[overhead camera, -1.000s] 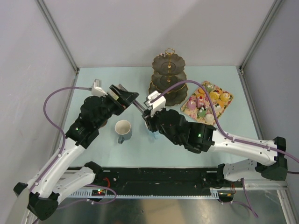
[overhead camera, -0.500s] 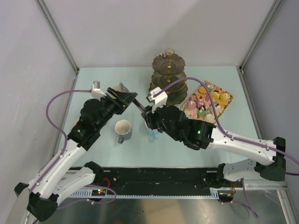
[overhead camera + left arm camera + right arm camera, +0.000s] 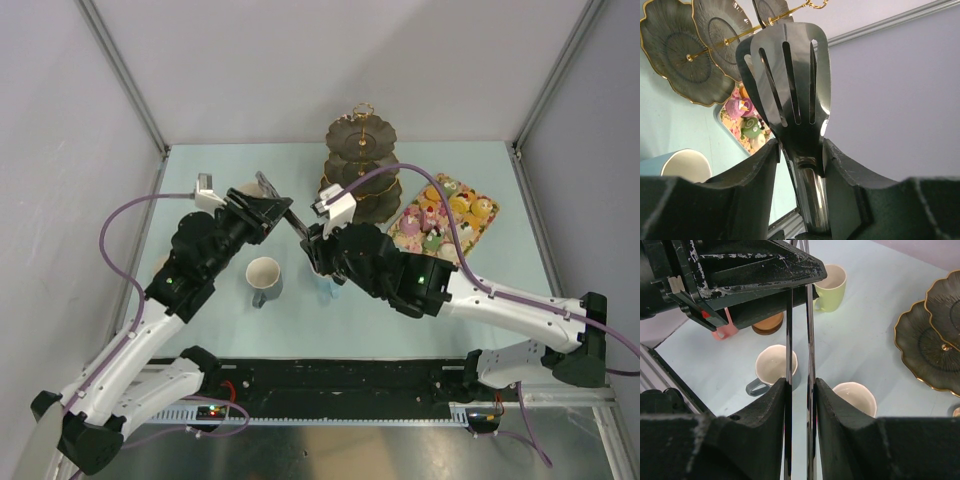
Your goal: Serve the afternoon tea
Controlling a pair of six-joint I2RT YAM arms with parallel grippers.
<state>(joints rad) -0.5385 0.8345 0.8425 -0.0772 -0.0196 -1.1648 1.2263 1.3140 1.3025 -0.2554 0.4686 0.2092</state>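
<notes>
Tabletop [image 3: 452, 326] of pale blue spreads across the booth, with both arms reaching in from 6 o'clock. The left arm [image 3: 150, 320] bends toward 1 o'clock and the right arm [image 3: 500, 305] toward 10 o'clock, so the two heads nearly meet near the middle.

The dark gold-rimmed stand [image 3: 365, 135] is upright at 12 o'clock, all three tiers bare. At 4 o'clock from it lies the floral tray [image 3: 487, 220], holding the small colourful cakes [image 3: 462, 205].

The grey mug [image 3: 264, 277] sits at 8 o'clock from the middle, mouth up. The blue mug [image 3: 682, 165] stands at 3 o'clock from it, mostly hidden under the right arm's head. In the right wrist view, the yellow-green mug [image 3: 832, 287] is at 1 o'clock from the grey one. The pink mug [image 3: 726, 331] is at 10 o'clock, half hidden behind the left arm's head. A brown coaster [image 3: 769, 324] lies just beside the pink mug.

The left gripper [image 3: 800, 147] clamps the neck of a pair of silver slotted tongs [image 3: 790, 75], whose heads point toward the stand. The right gripper [image 3: 799, 385] is drawn narrow, its fingers pressing from both sides on two thin metal strips [image 3: 788, 330] seen edge-on. Those strips belong to the same tongs.
</notes>
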